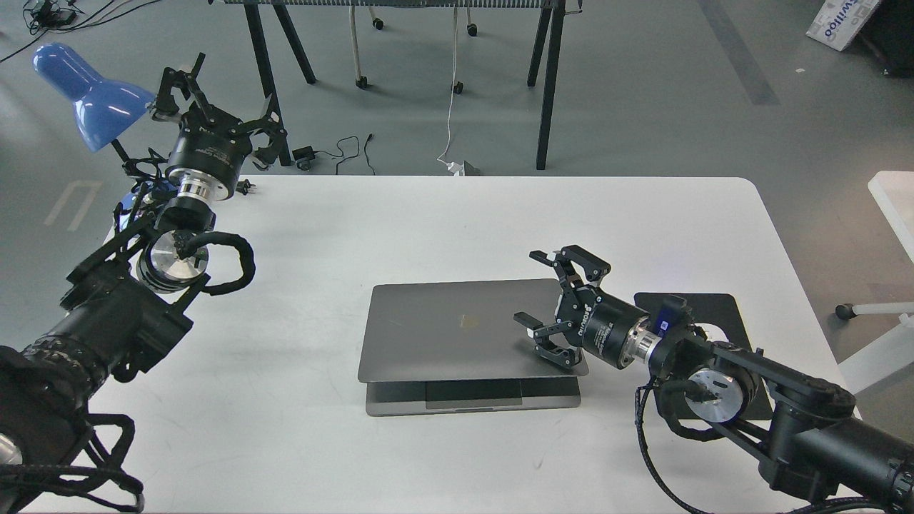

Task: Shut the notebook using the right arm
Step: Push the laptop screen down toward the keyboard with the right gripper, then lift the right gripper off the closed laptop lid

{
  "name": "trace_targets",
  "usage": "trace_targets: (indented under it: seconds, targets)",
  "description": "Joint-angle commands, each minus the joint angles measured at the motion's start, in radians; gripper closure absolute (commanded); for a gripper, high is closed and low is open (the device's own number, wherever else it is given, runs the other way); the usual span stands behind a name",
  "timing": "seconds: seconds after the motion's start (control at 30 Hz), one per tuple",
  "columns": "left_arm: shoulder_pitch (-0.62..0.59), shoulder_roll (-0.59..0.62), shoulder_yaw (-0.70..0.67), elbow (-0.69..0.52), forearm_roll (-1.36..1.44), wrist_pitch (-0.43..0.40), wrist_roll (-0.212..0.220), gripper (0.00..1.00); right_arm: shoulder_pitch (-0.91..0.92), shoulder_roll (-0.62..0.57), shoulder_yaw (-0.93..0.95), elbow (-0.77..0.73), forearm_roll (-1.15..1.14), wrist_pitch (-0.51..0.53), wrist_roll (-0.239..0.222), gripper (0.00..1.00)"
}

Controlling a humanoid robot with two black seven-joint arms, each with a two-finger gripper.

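The grey notebook (pixel 457 328) lies in the middle of the white table (pixel 457 214). Its lid is folded far down with the logo facing up. A narrow strip of the base and trackpad still shows under the lid's front edge. My right gripper (pixel 546 303) is open, its fingers spread, and rests on the lid's right part, pressing it down. My right arm comes in from the lower right. My left gripper (pixel 214 93) is open and empty, raised near the table's far left corner beside the blue lamp (pixel 89 93).
A black mouse pad (pixel 721 314) lies right of the notebook, partly hidden by my right arm. Black table legs and cables are on the floor behind the table. A white table edge (pixel 892 200) shows at the far right.
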Motion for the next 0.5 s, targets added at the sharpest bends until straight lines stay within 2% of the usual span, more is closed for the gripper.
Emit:
trace_targets:
  seconds: [0.0,0.47]
  targets:
    - [0.000,0.000,0.000,0.000,0.000,0.000,0.000,0.00,-0.040,0.000,-0.002,-0.012,-0.015,0.000,0.001,0.00]
    - [0.000,0.000,-0.003,0.000,-0.001,0.000,0.000,0.00,-0.065,0.022,0.000,-0.058,-0.041,0.000,0.007,0.00]
